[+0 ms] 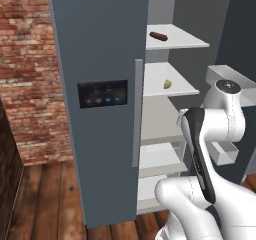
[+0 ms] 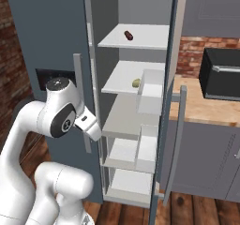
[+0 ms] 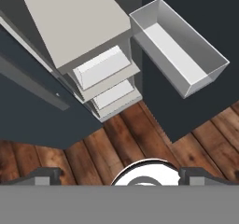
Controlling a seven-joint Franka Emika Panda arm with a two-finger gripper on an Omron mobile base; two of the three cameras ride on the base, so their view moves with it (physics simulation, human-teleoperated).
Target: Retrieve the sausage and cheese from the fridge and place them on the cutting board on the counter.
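Note:
The fridge (image 1: 100, 44) stands with its left door shut and its right door (image 2: 169, 102) swung open. The dark reddish sausage (image 1: 158, 36) (image 2: 128, 35) lies on an upper white shelf. One shelf lower sits the pale yellow cheese (image 1: 167, 84) (image 2: 136, 83). My gripper (image 2: 93, 129) hangs in front of the open compartment, well below both foods, and points down toward the floor. In the hand view its fingertips (image 3: 44, 175) stand wide apart and open, with nothing between them. The counter (image 2: 206, 109) shows at the right. The cutting board is out of view.
White door bins (image 2: 152, 90) (image 3: 179, 50) stick out from the open door, close to my hand. Lower fridge shelves and drawers (image 3: 100, 69) lie below. A black microwave (image 2: 220, 74) sits on the counter. A brick wall (image 1: 25, 59) is on the left, over a wooden floor (image 3: 140, 134).

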